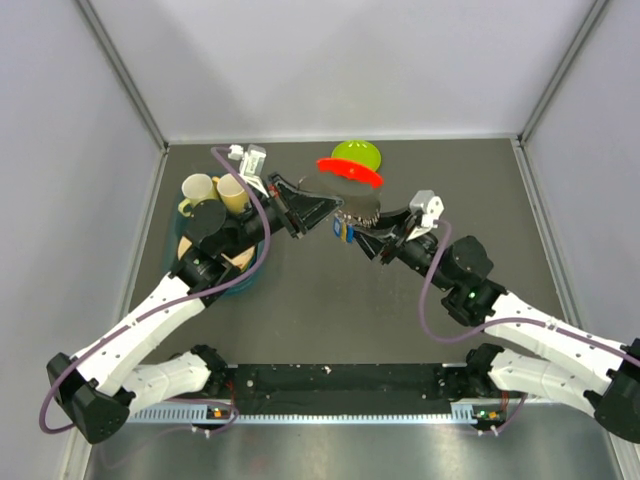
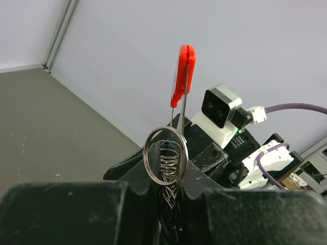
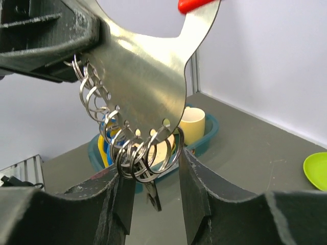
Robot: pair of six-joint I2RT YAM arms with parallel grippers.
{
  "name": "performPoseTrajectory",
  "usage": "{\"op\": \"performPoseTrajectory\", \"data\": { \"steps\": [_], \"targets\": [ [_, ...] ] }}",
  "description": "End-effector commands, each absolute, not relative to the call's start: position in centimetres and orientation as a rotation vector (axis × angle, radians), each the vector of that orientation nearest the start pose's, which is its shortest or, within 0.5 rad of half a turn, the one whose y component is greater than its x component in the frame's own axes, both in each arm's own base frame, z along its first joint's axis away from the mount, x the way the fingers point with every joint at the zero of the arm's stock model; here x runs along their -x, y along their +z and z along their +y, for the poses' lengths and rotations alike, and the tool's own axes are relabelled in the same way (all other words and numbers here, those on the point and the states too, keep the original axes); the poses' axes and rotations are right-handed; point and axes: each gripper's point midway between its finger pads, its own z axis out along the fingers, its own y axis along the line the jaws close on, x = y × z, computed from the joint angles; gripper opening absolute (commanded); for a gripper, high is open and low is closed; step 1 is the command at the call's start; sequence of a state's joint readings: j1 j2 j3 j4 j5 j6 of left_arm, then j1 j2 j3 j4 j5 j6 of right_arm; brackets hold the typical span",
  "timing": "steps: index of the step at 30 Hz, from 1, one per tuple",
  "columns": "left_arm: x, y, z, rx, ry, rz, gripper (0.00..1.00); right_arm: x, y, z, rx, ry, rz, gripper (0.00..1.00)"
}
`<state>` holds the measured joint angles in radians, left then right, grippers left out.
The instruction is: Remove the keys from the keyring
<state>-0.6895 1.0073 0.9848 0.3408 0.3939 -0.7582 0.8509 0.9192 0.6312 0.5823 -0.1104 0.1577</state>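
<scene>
My left gripper (image 1: 322, 212) is shut on a flat silver metal plate (image 3: 145, 71) with an elongated red handle (image 1: 350, 170), holding it up in the air. Several thin silver keyrings (image 3: 145, 153) hang from holes along the plate's curved lower edge. One ring (image 2: 164, 155) faces the left wrist camera, with the red handle (image 2: 182, 74) above it. A dark key (image 3: 155, 196) hangs from the rings, and a small blue tag (image 1: 343, 232) shows below the plate. My right gripper (image 3: 153, 178) is open, its fingers (image 3: 191, 194) on either side of the ring cluster; it also shows in the top view (image 1: 358, 233).
A lime-green dish (image 1: 357, 153) lies at the back centre. A teal basin (image 1: 243, 283) at the left holds cream and yellow cups (image 1: 197, 187), partly under my left arm; one cup (image 3: 191, 125) shows behind the rings. Grey walls enclose the dark table.
</scene>
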Motion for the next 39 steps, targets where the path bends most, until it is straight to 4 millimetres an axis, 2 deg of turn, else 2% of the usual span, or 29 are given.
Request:
{"op": "performPoseTrajectory", "data": {
  "steps": [1, 4, 10, 14, 20, 23, 27, 31, 33, 34, 36, 39],
  "targets": [
    [-20.2, 45.7, -28.4, -0.314, -1.47, 1.282, 0.0, -20.7, 38.6, 28.9, 0.505, 1.003, 1.086, 0.36],
    [-20.3, 45.5, -28.4, -0.307, -1.473, 1.288, 0.0, -20.5, 38.7, 29.0, 0.504, 1.019, 1.075, 0.36],
    [-20.4, 45.5, -28.3, -0.299, -1.468, 1.285, 0.0, -20.7, 38.0, 28.9, 0.502, 1.004, 1.096, 0.26],
    [-20.4, 45.4, -28.3, -0.293, -1.472, 1.287, 0.0, -20.9, 36.9, 29.3, 0.506, 1.015, 1.131, 0.31],
    [-20.3, 45.7, -28.3, -0.291, -1.479, 1.277, 0.0, -21.1, 36.1, 29.7, 0.505, 1.026, 1.155, 0.32],
    [-20.4, 45.7, -28.3, -0.29, -1.477, 1.276, 0.0, -21.2, 35.9, 29.7, 0.507, 1.024, 1.17, 0.39],
    [-20.6, 45.5, -28.3, -0.286, -1.469, 1.281, 0.0, -21.4, 35.4, 29.6, 0.491, 1.018, 1.187, 0.28],
    [-20.6, 45.4, -28.2, -0.282, -1.465, 1.284, 0.0, -21.4, 34.6, 29.4, 0.485, 1.013, 1.208, 0.25],
    [-20.7, 45.4, -28.2, -0.28, -1.462, 1.283, 0.0, -21.4, 34.5, 29.3, 0.485, 1.014, 1.208, 0.17],
    [-20.7, 45.4, -28.2, -0.277, -1.46, 1.283, 0.0, -21.3, 34.2, 29.2, 0.487, 1.01, 1.214, 0.09],
    [-20.8, 45.2, -28.2, -0.276, -1.458, 1.288, 0.0, -21.3, 34.1, 28.9, 0.483, 1.0, 1.217, 0.0],
    [-20.8, 44.9, -28.1, -0.274, -1.453, 1.293, 0.0, -21.3, 33.9, 28.5, 0.483, 0.977, 1.224, 0.0]
  ]
}}
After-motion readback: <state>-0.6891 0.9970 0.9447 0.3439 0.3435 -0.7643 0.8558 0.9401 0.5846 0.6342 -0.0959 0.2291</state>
